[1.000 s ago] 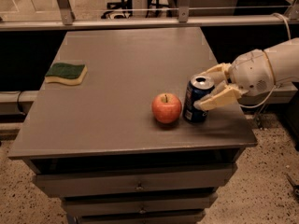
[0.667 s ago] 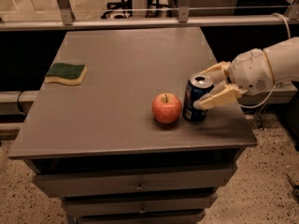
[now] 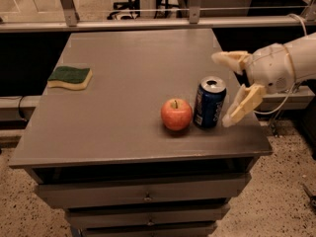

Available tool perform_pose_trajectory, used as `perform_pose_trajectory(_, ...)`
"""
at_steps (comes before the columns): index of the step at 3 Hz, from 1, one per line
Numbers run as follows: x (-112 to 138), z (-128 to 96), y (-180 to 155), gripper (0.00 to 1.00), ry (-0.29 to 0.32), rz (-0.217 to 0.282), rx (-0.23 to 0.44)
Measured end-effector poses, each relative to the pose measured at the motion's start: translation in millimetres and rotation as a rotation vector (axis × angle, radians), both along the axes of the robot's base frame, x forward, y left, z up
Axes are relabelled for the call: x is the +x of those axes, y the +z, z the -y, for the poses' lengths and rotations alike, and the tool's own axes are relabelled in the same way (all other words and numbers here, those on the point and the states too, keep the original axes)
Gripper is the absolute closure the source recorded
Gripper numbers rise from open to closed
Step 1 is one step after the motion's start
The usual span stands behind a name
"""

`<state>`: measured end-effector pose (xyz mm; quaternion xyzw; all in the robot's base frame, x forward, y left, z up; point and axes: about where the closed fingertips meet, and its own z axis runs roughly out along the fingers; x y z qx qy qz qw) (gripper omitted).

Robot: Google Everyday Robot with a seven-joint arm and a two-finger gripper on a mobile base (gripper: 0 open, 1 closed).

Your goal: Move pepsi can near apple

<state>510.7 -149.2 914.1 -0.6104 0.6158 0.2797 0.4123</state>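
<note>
Table (image 3: pixel 133 78): pepsi can (image 3: pixel 209 103) between apple (image 3: pixel 176 114) and jaws.

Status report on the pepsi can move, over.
Gripper open, just right of the dark blue pepsi can. Can upright, close beside the round red-orange apple. Green sponge far left, not in the way.

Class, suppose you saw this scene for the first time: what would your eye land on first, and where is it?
The red apple and the blue pepsi can stand side by side near the front right edge of the table. Just right of the can hangs the pale gripper, open, its fingers spread apart. A green sponge lies alone at the left.
</note>
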Motion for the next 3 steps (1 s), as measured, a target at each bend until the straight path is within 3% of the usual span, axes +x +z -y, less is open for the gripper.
perform_pose_trajectory(1,-5,17,22,0.00,-0.021,0.026,0.001)
perform_pose_trajectory(2,-15,53,68,0.00,-0.088,0.096,-0.021)
perform_pose_trajectory(3,-15,53,68,0.00,-0.088,0.096,-0.021)
